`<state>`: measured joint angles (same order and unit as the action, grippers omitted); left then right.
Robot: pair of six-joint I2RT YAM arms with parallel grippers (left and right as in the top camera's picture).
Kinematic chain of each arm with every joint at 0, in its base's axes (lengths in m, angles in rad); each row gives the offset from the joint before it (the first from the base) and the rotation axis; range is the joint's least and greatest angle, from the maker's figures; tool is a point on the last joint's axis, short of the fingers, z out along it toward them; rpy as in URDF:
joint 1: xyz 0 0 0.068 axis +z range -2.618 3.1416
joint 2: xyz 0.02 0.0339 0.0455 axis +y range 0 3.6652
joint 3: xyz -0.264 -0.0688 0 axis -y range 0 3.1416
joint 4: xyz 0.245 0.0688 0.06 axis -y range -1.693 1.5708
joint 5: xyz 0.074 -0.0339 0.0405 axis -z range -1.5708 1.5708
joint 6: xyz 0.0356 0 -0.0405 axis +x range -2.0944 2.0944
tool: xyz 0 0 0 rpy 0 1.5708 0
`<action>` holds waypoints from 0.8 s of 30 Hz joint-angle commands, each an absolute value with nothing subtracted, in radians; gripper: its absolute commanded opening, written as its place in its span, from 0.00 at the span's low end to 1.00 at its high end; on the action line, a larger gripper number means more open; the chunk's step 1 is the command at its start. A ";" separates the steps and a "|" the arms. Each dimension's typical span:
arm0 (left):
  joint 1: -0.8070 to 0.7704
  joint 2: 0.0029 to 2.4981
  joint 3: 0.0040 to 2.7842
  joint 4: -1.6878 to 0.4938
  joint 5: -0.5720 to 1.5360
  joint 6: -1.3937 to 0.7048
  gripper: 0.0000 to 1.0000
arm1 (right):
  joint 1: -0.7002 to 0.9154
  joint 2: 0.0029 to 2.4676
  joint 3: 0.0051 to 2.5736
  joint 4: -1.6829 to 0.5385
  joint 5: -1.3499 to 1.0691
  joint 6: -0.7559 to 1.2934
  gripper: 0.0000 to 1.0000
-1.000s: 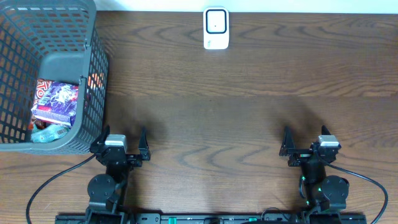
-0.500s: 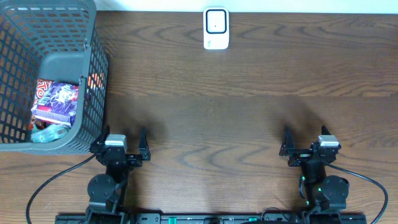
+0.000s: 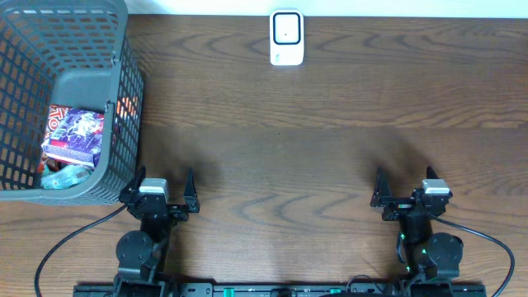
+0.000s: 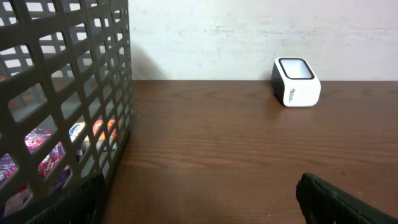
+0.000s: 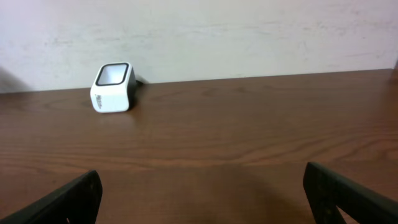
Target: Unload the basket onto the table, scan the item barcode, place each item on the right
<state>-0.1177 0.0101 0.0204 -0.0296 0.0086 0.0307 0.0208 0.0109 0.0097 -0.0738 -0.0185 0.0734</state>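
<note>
A: Where's the item?
B: In the grey basket [image 3: 132,74], far left: purple packet [image 3: 76,136], not picked yet.
A: Grippers?
B: Left gripper [image 3: 162,185] jaws spread, empty, just beside basket. Scanner [image 3: 286,38] back centre, nothing near. Right gripper [image 3: 404,188] same, spread and empty.
A: Progress?
B: Nil, imo. Grab, then show barcode: all left to do.

Overhead camera looks straight down on the whole counter [image 3: 330,124], far edge at the top of frame. Both wrist cameras sit low over the near edge, facing level toward the back wall [image 5: 249,31]. All three views share the distant white scanner [image 3: 286,38].
</note>
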 commanded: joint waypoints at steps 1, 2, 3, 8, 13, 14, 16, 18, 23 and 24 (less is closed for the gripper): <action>-0.112 0.004 0.004 -0.073 -0.010 0.044 0.98 | 0.017 0.007 0.006 -0.075 -0.010 0.062 0.99; -0.112 0.004 0.004 -0.073 -0.010 0.044 0.98 | 0.017 0.007 0.006 -0.075 -0.010 0.062 0.99; -0.112 0.004 0.004 -0.073 -0.010 0.044 0.98 | 0.017 0.007 0.006 -0.075 -0.009 0.062 0.99; -0.112 0.004 0.004 -0.073 -0.010 0.044 0.98 | 0.017 0.007 0.006 -0.075 -0.010 0.062 0.99; -0.112 0.004 0.004 -0.065 0.029 0.013 0.98 | 0.017 0.007 0.006 -0.075 -0.010 0.062 0.99; -0.112 0.004 0.004 -0.064 0.094 -0.039 0.98 | 0.017 0.007 0.006 -0.075 -0.010 0.062 0.99; -0.113 0.004 0.005 -0.047 0.251 -0.176 0.98 | 0.017 0.007 0.006 -0.075 -0.010 0.062 0.99; -0.113 0.004 0.005 -0.025 0.378 -0.289 0.98 | 0.017 0.007 0.006 -0.075 -0.010 0.062 0.99; -0.113 0.004 0.005 0.134 0.502 -0.460 0.98 | 0.017 0.007 0.006 -0.075 -0.010 0.062 0.99; -0.113 0.004 0.005 0.190 0.529 -0.466 0.98 | 0.017 0.007 0.006 -0.075 -0.010 0.062 0.99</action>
<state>-0.1177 0.0109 0.0116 0.0795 0.3649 -0.3092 0.0208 0.0109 0.0097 -0.0742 -0.0185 0.0734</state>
